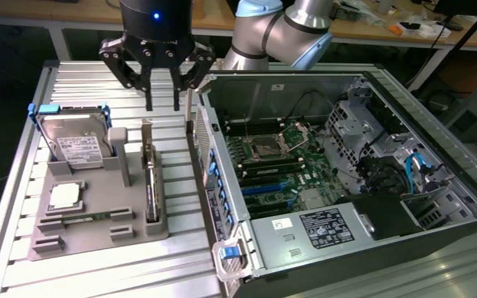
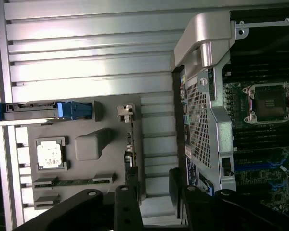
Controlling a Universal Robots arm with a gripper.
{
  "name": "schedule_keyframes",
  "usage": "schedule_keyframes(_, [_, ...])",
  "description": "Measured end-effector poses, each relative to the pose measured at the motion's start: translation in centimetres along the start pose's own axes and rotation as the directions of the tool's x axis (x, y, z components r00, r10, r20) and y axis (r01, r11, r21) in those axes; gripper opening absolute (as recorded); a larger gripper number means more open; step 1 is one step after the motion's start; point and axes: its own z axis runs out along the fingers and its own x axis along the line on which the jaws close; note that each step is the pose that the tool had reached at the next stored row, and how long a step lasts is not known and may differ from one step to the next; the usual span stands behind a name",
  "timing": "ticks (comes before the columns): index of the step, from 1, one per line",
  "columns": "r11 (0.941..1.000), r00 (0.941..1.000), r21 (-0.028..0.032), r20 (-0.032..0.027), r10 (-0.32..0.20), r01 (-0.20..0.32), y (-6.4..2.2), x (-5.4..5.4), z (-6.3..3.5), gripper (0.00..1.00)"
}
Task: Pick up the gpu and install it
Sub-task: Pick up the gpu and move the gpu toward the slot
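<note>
One hard drive [image 1: 74, 146] is seated at the exterior view's left of the grey tray [image 1: 97, 241]; its white label cannot be read. Beside it the gpu [image 1: 149, 180] is stood on edge, untouched. Over the tray the gripper [image 1: 162, 93] is held empty, fingers apart. Pick-up is judged in hand, calling for fingers set astride the thin card. The power-supply label [image 1: 325, 226] is unreadable too.

Gpu [image 1: 149, 186] upright on its long edge in the grey holder [image 1: 97, 233], silvery bracket at one end.
</note>
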Motion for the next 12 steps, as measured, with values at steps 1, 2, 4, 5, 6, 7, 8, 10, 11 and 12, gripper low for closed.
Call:
schedule_keyframes(1, [1.0000,1.0000,0.0000,0.0000,0.000,0.000,0.00,0.00,0.00,0.42])
schedule_keyframes(2, [1.0000,1.0000,0.0000,0.0000,0.000,0.000,0.00,0.00,0.00,0.47])
schedule_keyframes(4, [1.0000,1.0000,0.0000,0.0000,0.000,0.000,0.00,0.00,0.00,0.54])
schedule_keyframes(5, [1.0000,1.0000,0.0000,0.0000,0.000,0.000,0.00,0.00,0.00,0.54])
schedule_keyframes(6, [1.0000,1.0000,0.0000,0.0000,0.000,0.000,0.00,0.00,0.00,0.54])
schedule_keyframes(7, [1.0000,1.0000,0.0000,0.0000,0.000,0.000,0.00,0.00,0.00,0.54])
schedule_keyframes(8, [1.0000,1.0000,0.0000,0.0000,0.000,0.000,0.00,0.00,0.00,0.54])
schedule_keyframes(10, [1.0000,1.0000,0.0000,0.0000,0.000,0.000,0.00,0.00,0.00,0.54])
schedule_keyframes(11, [1.0000,1.0000,0.0001,-0.0001,0.000,0.000,0.00,0.00,0.01,0.54])
schedule_keyframes(12, [1.0000,1.0000,0.0001,-0.0001,0.000,0.000,0.00,0.00,0.03,0.54])
